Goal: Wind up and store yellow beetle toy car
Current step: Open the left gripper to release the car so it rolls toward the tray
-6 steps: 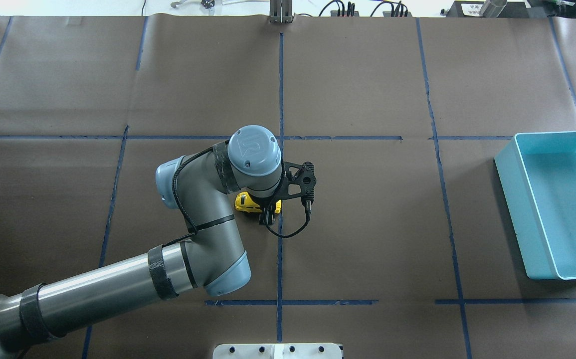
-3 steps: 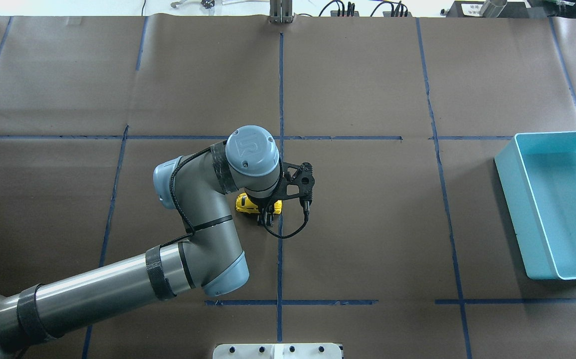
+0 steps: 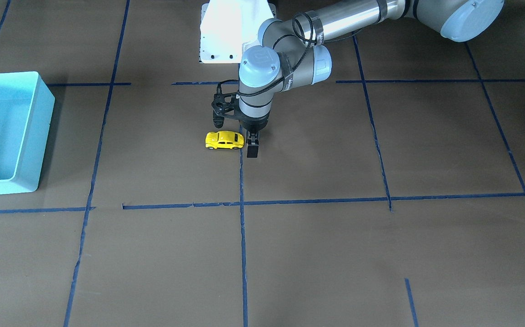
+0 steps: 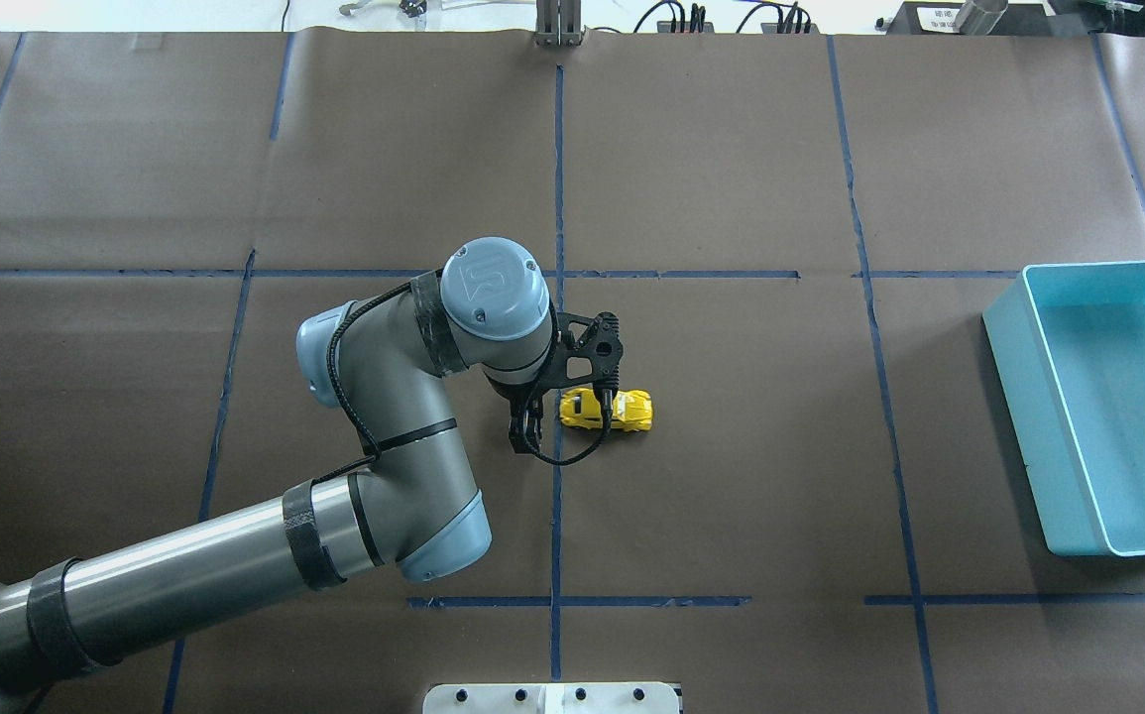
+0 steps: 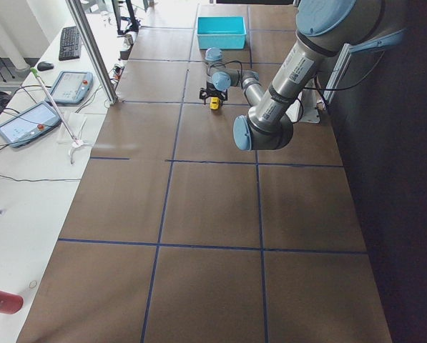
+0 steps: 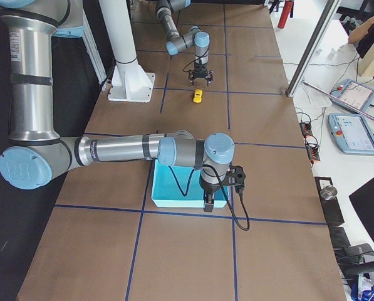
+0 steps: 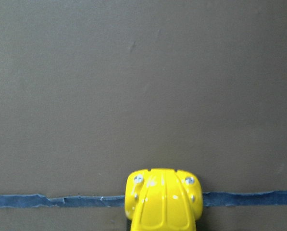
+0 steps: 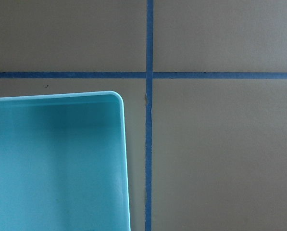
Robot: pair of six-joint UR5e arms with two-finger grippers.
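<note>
Yellow beetle toy car seemingly overlaps blue tape.

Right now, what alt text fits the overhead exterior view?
The yellow beetle toy car sits free on the brown table, just beside the left gripper, which is not holding it. A turquoise bin sits at the view's right edge.

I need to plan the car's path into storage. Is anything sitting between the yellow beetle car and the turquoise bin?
Nothing visible does. Between the yellow beetle toy car and the turquoise bin lies only brown paper crossed by a blue tape line. The left gripper stands on the car's side away from the bin.
</note>
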